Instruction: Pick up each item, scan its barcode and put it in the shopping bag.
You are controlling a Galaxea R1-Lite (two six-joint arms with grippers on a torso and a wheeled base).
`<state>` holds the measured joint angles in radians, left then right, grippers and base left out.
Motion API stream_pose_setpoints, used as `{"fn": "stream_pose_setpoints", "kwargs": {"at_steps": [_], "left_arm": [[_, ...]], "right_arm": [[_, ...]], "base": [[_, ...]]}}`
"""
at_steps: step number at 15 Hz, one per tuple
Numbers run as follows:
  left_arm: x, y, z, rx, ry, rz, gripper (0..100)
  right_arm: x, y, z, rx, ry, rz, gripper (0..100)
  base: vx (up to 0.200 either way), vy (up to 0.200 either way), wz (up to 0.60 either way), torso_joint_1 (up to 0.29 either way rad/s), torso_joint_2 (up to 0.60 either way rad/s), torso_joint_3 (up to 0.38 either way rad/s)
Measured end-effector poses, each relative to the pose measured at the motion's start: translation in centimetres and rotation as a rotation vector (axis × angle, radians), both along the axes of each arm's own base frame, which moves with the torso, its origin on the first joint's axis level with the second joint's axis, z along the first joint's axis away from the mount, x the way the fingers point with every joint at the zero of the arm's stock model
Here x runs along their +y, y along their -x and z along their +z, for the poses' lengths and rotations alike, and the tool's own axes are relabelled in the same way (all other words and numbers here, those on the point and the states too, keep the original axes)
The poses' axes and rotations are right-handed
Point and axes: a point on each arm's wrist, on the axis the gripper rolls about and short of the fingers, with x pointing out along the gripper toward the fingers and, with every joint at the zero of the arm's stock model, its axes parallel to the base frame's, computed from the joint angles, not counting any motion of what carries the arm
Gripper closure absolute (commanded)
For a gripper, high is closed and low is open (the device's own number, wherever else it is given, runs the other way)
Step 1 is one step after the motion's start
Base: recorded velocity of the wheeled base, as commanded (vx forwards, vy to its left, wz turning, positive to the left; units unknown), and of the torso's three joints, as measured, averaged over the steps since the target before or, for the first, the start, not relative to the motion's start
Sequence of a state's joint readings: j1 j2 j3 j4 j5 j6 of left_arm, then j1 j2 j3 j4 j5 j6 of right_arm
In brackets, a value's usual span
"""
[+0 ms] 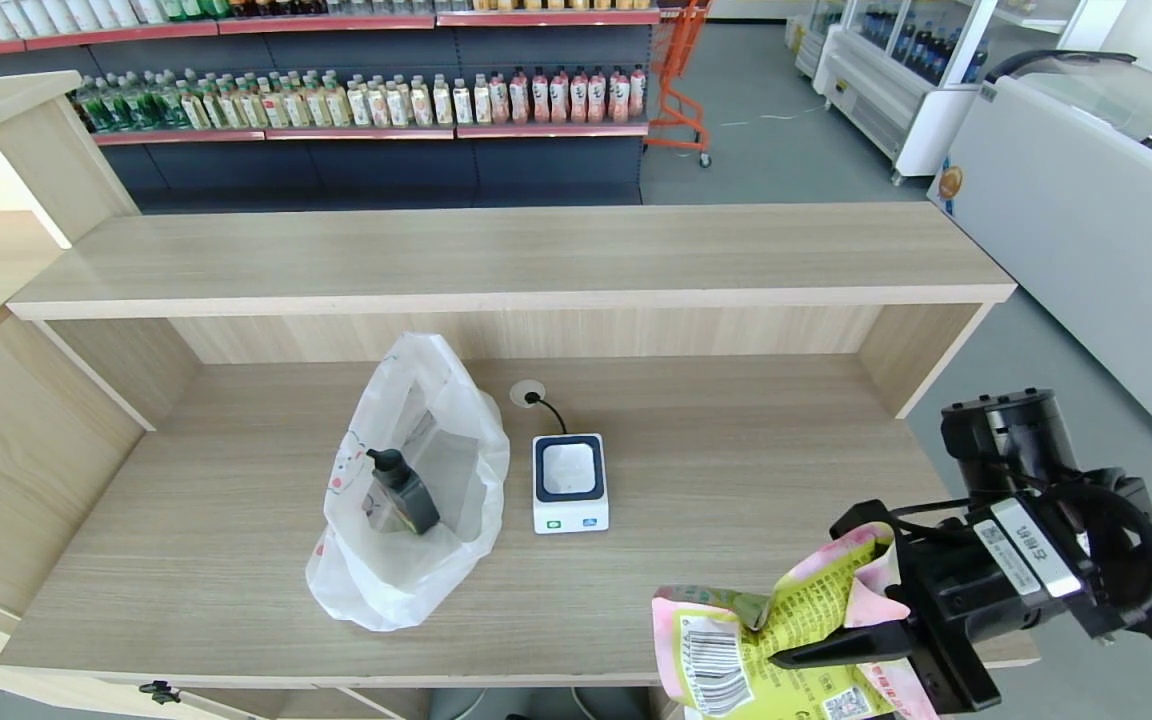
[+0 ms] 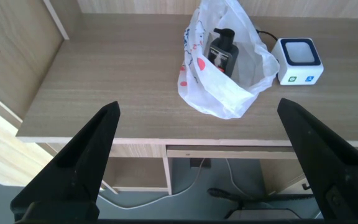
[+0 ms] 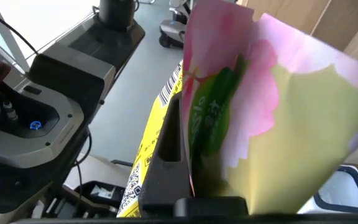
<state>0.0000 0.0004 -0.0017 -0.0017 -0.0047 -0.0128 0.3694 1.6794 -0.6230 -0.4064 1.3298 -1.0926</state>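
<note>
My right gripper is shut on a pink and yellow snack pouch at the counter's front right edge, its barcode facing up. From the right wrist the pouch is seen pinched between the dark fingers. A white barcode scanner sits mid-counter. To its left a white plastic shopping bag stands open with a dark pump bottle inside. My left gripper hangs open before the counter's front edge, short of the bag and scanner.
The wooden counter has a raised back ledge and side walls. A cable runs from the scanner to a hole behind it. Store shelves with bottles and freezers stand beyond.
</note>
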Motion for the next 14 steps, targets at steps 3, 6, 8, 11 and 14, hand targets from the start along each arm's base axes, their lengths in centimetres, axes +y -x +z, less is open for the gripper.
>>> {"fn": "stream_pose_setpoints", "kwargs": {"at_steps": [3,6,8,11,14], "left_arm": [[0.0,0.0,0.0,0.0,0.0,0.0,0],[0.0,0.0,0.0,0.0,0.0,0.0,0],[0.0,0.0,0.0,0.0,0.0,0.0,0],[0.0,0.0,0.0,0.0,0.0,0.0,0],[0.0,0.0,0.0,0.0,0.0,0.0,0]], "right_arm": [[0.1,-0.2,0.1,-0.003,0.001,-0.003,100],[0.0,-0.2,0.5,0.036,0.007,-0.018,100],[-1.1,-0.6,1.3,0.156,0.049,-0.143,100],[-3.4,-0.9,2.7,0.558,0.105,-0.565,100],[-3.7,-0.8,4.4,1.059,-0.041,-1.163,100]], "base": [[0.0,0.0,0.0,0.0,0.0,0.0],[0.0,0.0,0.0,0.0,0.0,0.0],[0.0,0.0,0.0,0.0,0.0,0.0],[0.0,0.0,0.0,0.0,0.0,0.0],[0.0,0.0,0.0,0.0,0.0,0.0]]}}
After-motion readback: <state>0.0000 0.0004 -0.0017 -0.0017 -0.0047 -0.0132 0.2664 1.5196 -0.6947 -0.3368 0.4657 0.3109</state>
